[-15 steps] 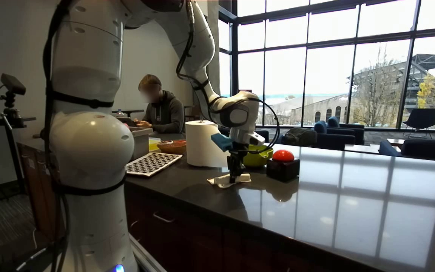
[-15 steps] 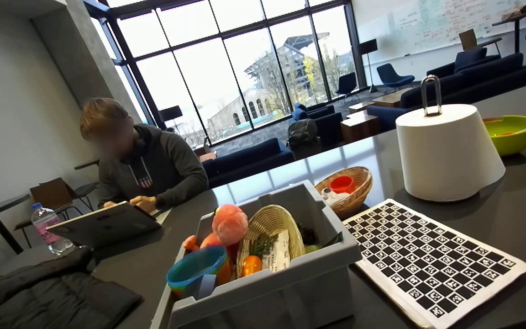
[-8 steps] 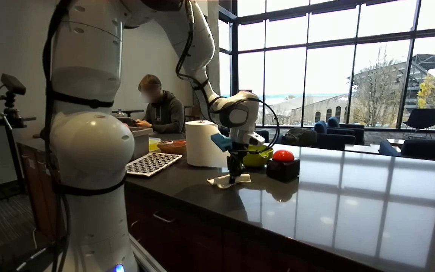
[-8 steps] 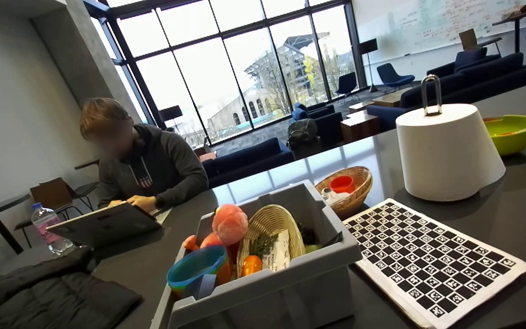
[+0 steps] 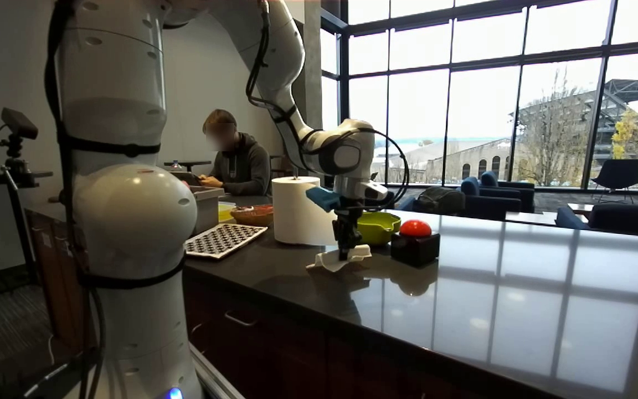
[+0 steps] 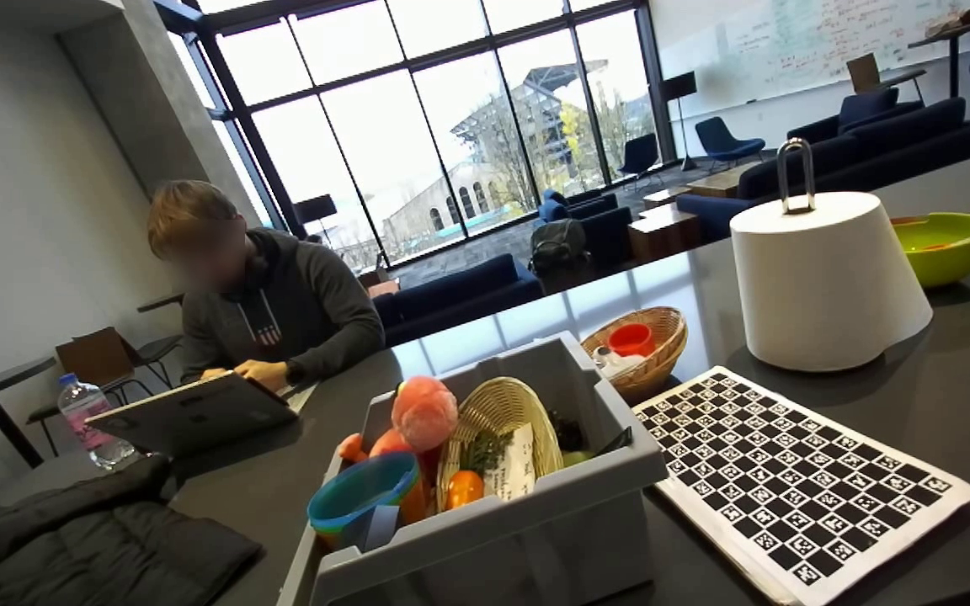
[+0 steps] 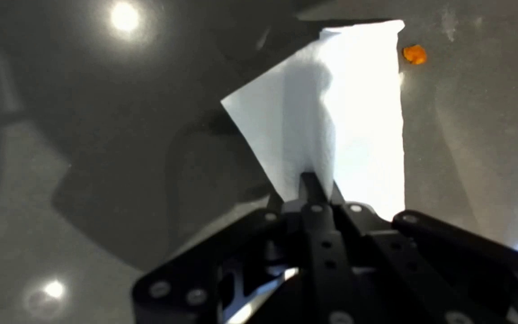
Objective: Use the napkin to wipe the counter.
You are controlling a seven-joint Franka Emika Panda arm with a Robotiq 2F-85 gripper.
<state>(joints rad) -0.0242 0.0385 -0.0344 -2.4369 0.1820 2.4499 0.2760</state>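
The pale napkin is pinched in a fold between the fingertips of my gripper, which is shut on it in the wrist view. One side of it spreads flat and bright, while the other comes to a folded corner. In an exterior view the napkin hangs from the downward-pointing gripper and looks slightly raised off the dark, glossy counter. On the counter, an orange crumb lies just beside the napkin's far edge, with a few pale smudges around it.
A black box with a red dome button and a green bowl stand close to the gripper. Behind it is the white roll. A grid-patterned board, a grey bin and a wicker basket occupy the counter's far end.
Over the last half second the gripper has risen a little, carrying the napkin up and slightly rightward in an exterior view. The napkin's edge has nearly left the border of an exterior view.
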